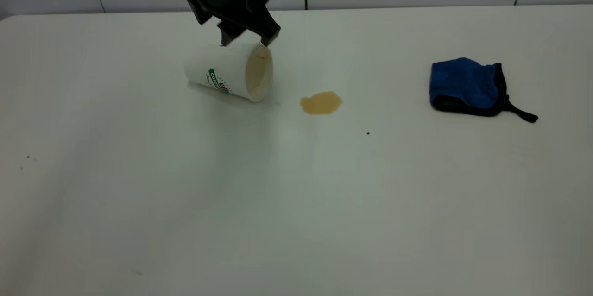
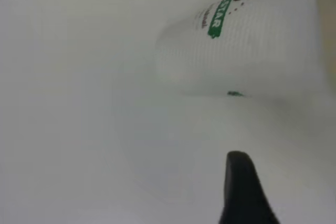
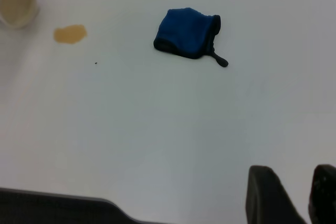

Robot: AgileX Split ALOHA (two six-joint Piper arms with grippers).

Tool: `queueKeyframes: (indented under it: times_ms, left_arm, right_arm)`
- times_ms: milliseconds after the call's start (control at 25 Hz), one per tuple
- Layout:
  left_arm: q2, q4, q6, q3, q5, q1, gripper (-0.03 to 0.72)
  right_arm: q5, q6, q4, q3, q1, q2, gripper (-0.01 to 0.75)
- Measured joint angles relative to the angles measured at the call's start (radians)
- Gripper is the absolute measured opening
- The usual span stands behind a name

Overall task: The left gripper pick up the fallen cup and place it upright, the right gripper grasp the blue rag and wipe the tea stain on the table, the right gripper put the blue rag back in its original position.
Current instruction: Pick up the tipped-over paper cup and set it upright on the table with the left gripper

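Bare white tabletop (image 1: 287,222): lying nearest the exterior camera, carrying only a few tiny dark specks.

Tea stain (image 1: 320,102): light-brown oval blotch sitting just beside the cup's mouth, toward the right arm's side, apart from the rim; not yet wiped.

Paper cup (image 1: 231,72): white, green banner logo, lying on its side toward the far part of the table, beige-stained mouth facing the stain.

Left gripper (image 1: 246,36): hanging directly over the cup near its rim end, fingers parted, tips clear above the upper wall; they are not touching it. Nothing is being held. Only one dark fingertip (image 2: 241,182) is showing in the left wrist view, with the cup's side (image 2: 236,40) beyond it.

Blue rag (image 1: 465,85): fuzzy cloth with black edging and strap, resting well apart from the stain on the right arm's side, untouched.

Right gripper (image 3: 294,195): sitting back from the rag, off the exterior view; it is partly open.

Handling note, as judgement: the step in hand is seizing the cup. Fingers should be straddling the wall near the rim and squeezing gently, since thin paper crushes easily; the tipping-up should be pivoting the base away from the stain so the cup is not dragging through it.
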Motion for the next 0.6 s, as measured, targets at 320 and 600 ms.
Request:
queueKeyframes:
  times_ms: [320, 600]
  left_arm:
    - [0.179, 0.070, -0.001, -0.131, -0.022, -0.001, 0.620]
    - [0.290, 0.157, -0.041, -0.232, -0.027, -0.007, 0.612]
  right_arm:
    - [0.000, 0.000, 0.000, 0.000, 0.000, 0.000, 0.238]
    - [0.000, 0.000, 0.000, 0.000, 0.000, 0.000, 0.238]
